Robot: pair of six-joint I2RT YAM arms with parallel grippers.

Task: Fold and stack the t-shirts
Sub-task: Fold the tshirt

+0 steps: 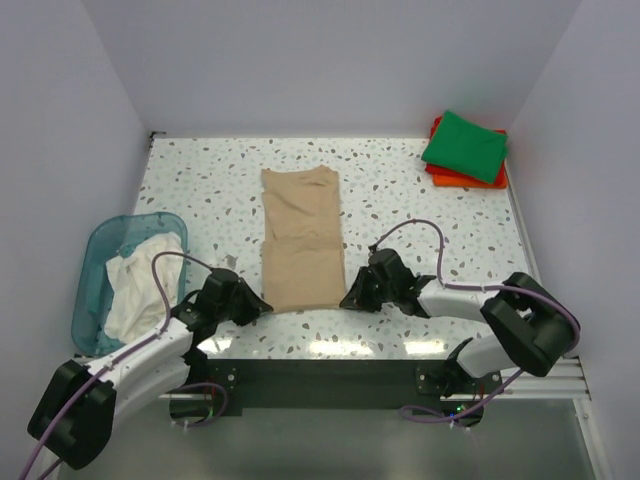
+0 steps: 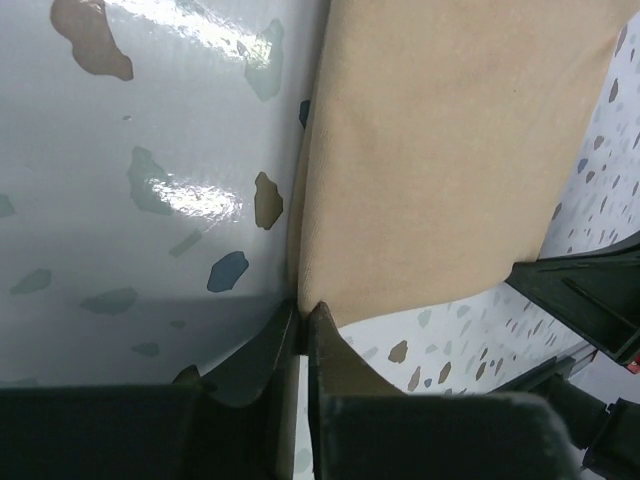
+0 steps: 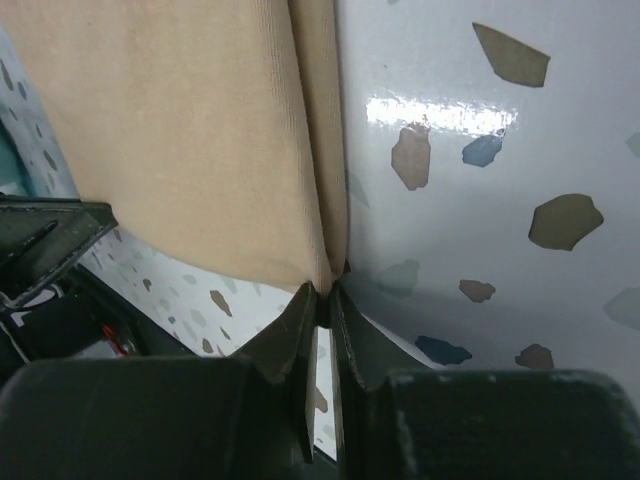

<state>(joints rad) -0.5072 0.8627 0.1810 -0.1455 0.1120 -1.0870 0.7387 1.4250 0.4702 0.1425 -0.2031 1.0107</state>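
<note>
View from above: tan t-shirt (image 1: 300,240) lay as a long folded strip in the middle of the bench (image 1: 200,190), hem toward the arms. Left pincer (image 1: 262,305) was at its near-left corner and right pincer (image 1: 347,298) at its near-right. Green t-shirt (image 1: 465,146) sat on orange-red t-shirt (image 1: 468,181) at far right. White t-shirt (image 1: 135,285) was bunched in the teal basket (image 1: 120,228).
Left wrist: fingers (image 2: 335,370) were clamped on the tan corner.
Right wrist: fingers (image 3: 290,340) were likewise pinched on the folded edge's corner.

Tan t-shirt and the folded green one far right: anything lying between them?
Nothing; the top external view shows bare speckled table between tan t-shirt and green t-shirt.
</note>
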